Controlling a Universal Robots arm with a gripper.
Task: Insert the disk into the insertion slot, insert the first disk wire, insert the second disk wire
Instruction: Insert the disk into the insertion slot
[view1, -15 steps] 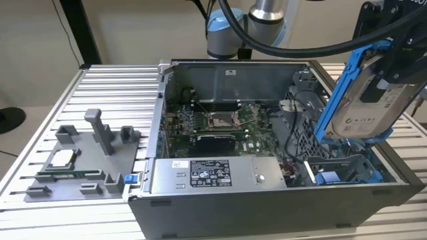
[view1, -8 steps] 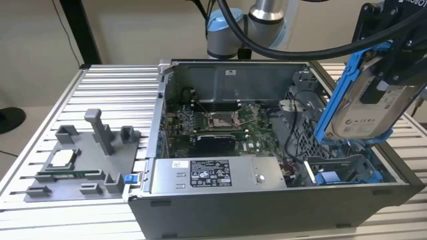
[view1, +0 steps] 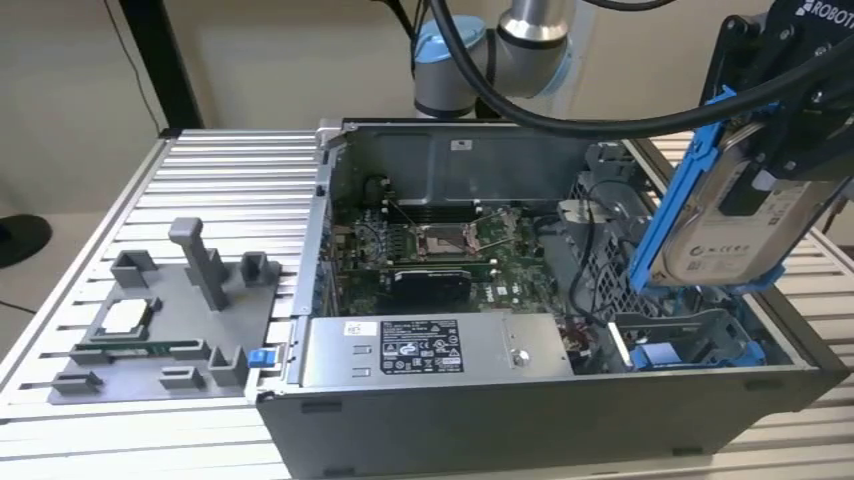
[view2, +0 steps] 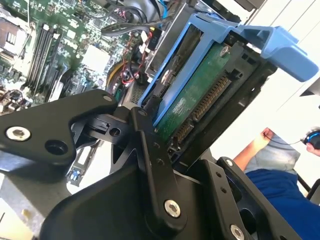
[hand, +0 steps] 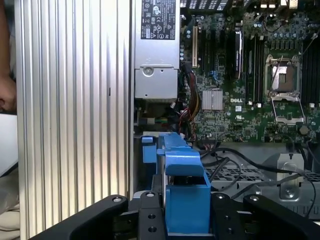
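While the tool (view1: 785, 145) hangs in the upper right of the exterior view, its black fingers (hand: 230, 217) are closed on the disk (view1: 721, 225), one on each side of the blue caddy. The disk stands almost upright, tilted, its white label with dark print facing the camera. It is above the slot (view1: 694, 335), not in it. The slot sits in the lower right corner of the open case (view1: 534, 410), with blue rails showing inside grey metal.

In the second wrist view the disk's green circuit board (view2: 200, 95) and its row of connector pins face outward, framed by the caddy.

Along the front of the case lies a silver box (view1: 521, 345) bearing a black-and-white sticker (view1: 420, 345) and a small white label beside it. Behind it is the green motherboard (view1: 447, 245), with black cables (view1: 587, 260) running toward the slot.

The case rests on a ribbed metal tabletop (view1: 227, 190). On the exterior view's left a grey fixture (view1: 160, 330) holds small parts.

In the second wrist view a person's arm (view2: 255, 150) and blue clothing (view2: 275, 195) show past the disk.
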